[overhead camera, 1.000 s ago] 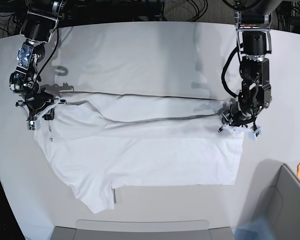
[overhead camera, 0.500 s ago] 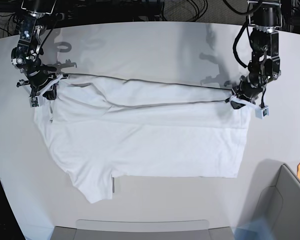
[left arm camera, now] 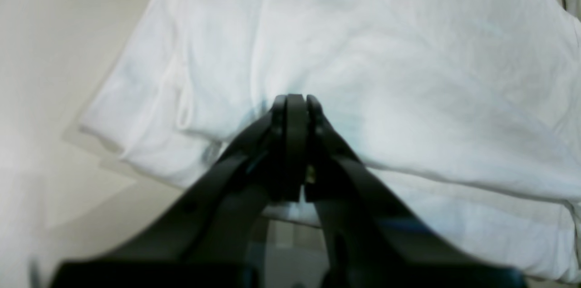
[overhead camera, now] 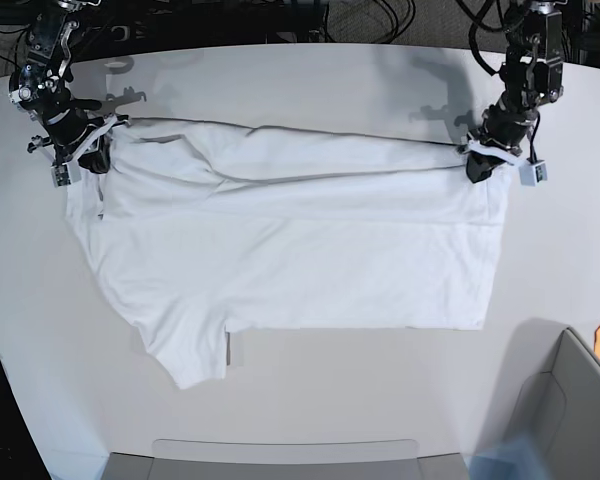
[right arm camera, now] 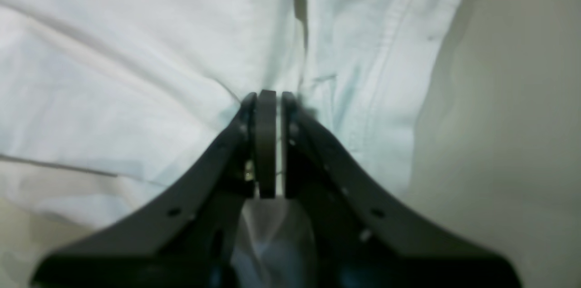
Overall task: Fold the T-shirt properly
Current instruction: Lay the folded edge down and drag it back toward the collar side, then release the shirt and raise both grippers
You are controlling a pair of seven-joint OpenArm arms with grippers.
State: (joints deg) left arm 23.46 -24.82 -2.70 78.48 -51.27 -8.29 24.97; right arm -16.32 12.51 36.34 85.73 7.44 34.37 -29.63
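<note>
Shirt: we see the shirt [overhead camera: 290,250] spread across the middle of the bench [overhead camera: 310,90], its upper fold reaching toward the far edge and one sleeve pointing at the near edge.
Left tool: our left tool [overhead camera: 487,158] sits near the far right corner, jaws pressed together on the shirt's upper right edge; in the wrist view [left arm camera: 294,99] the cloth [left arm camera: 386,52] bunches at the tips.
Right tool: our right tool [overhead camera: 78,150] sits near the far left corner, clamped on the shirt's upper left edge; the wrist view [right arm camera: 267,97] shows fabric [right arm camera: 136,52] pinched between the tips.
Fold: we see the held edge stretched nearly straight between both tools.
</note>
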